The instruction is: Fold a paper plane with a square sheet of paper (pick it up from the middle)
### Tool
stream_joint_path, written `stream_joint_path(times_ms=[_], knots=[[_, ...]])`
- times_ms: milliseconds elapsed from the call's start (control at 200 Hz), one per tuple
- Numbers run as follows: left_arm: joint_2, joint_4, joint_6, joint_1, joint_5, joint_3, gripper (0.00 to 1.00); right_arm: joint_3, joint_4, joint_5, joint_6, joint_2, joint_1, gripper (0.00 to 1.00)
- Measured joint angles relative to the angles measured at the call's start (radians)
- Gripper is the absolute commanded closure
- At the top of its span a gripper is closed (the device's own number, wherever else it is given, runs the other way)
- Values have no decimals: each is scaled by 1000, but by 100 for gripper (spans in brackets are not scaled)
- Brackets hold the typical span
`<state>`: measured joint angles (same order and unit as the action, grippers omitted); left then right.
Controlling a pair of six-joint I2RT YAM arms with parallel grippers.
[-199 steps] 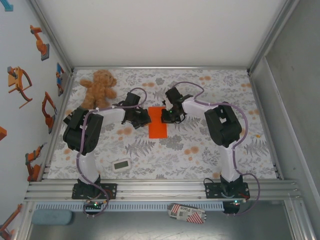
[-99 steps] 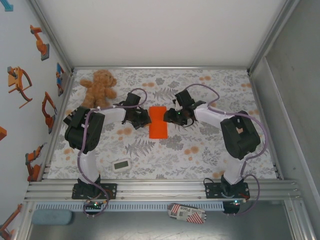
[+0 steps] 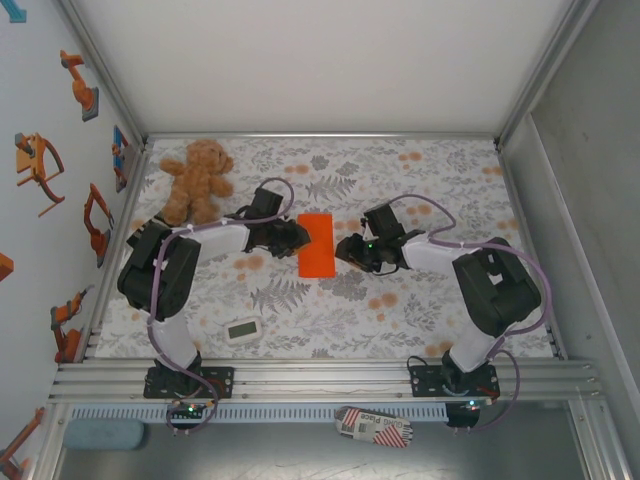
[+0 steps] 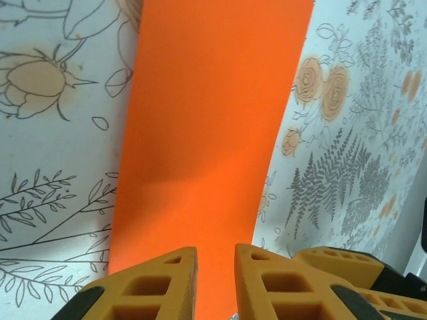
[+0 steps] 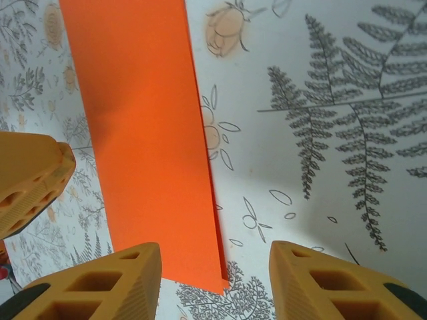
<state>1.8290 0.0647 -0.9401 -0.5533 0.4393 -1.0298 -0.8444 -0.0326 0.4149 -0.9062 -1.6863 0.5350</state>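
Observation:
The square sheet of paper (image 3: 317,244) is bright orange and lies flat on the flowered table as a folded, narrow rectangle. My left gripper (image 3: 293,236) is at its left long edge. In the left wrist view its fingers (image 4: 160,283) stand a narrow gap apart just above the paper (image 4: 207,120), with nothing pinched between them. My right gripper (image 3: 347,250) is just off the paper's right edge, low over the table. In the right wrist view it (image 5: 213,267) stands partly open, and the paper's (image 5: 140,133) near right corner lies below the gap.
A brown teddy bear (image 3: 197,177) sits at the back left of the table. A small white timer (image 3: 243,330) lies near the front left. Metal frame rails bound the table on all sides.
My right gripper has opened and drawn back to the right, off the paper. My left gripper has parted its fingers a little. The paper stays flat where it was.

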Motion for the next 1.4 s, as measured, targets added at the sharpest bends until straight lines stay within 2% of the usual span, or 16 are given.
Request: stream_joint_path(times_ms=[265,866,1207,1402], knots=[[52,-8,-14,0,-7,2,78,12,43,36,-30,0,-3,61],[61,-30,-31,6,-11,18,77,12,37,172,-18,-53,-4,62],[74,-1,-79,18,12,-4,77,11,11,192,-5,-76,0,62],[78,7,-84,21,18,-9,76,5,12,200,4,-85,9,69]])
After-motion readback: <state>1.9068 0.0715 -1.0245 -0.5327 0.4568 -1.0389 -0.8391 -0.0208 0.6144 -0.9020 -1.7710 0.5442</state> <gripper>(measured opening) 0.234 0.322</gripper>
